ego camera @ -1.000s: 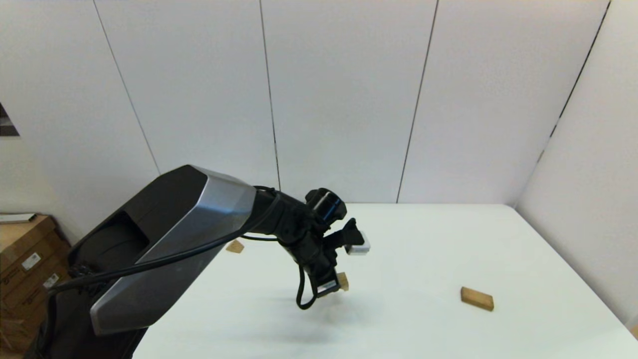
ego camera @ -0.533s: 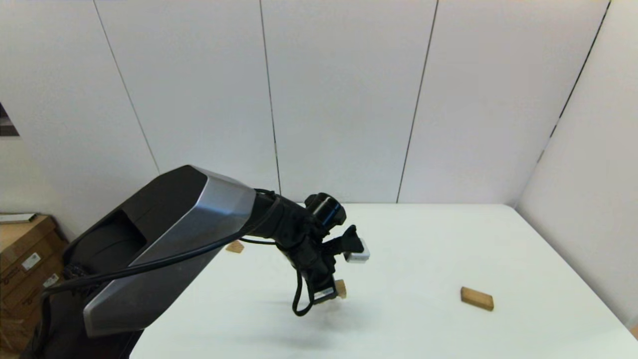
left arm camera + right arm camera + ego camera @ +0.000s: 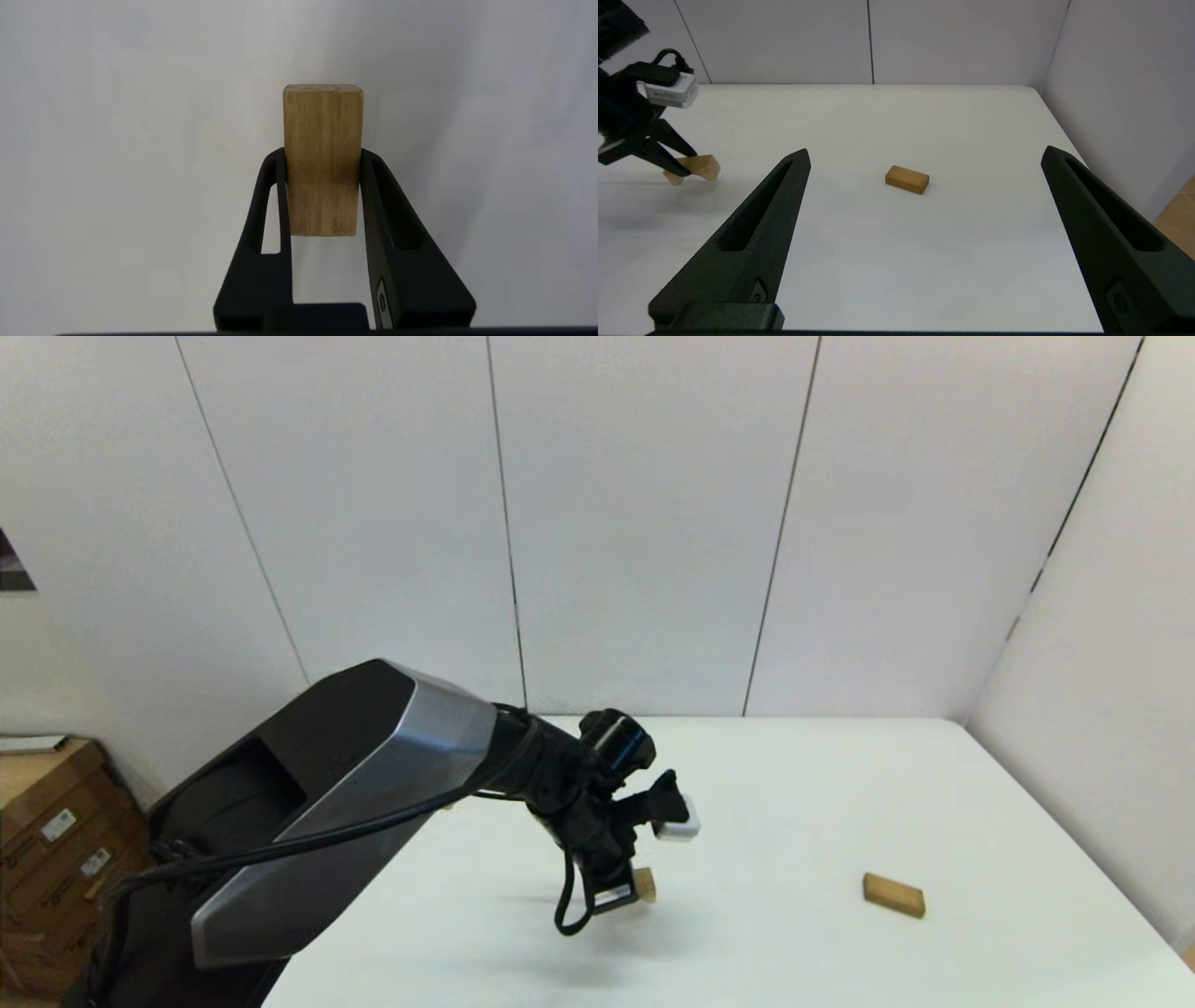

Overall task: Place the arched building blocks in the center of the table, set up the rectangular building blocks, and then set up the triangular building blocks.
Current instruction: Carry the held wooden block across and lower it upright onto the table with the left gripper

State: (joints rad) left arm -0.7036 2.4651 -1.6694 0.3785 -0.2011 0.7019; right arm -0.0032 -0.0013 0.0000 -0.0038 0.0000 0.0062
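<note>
Clamping the arched block, the left gripper hangs over the white table, white panelled walls behind.

Table: plain white, no pattern. Arched block: light tan wood with fine lengthwise grain; one end face seemed to carry faint ring marks, though this was hard to make out. Oblong block: warmer light brown, plain faces. Left gripper: black fingers. Left arm: black with a silver-grey panel and a small white module. Right gripper: black. Wall panels: white, with thin dark seams.
</note>
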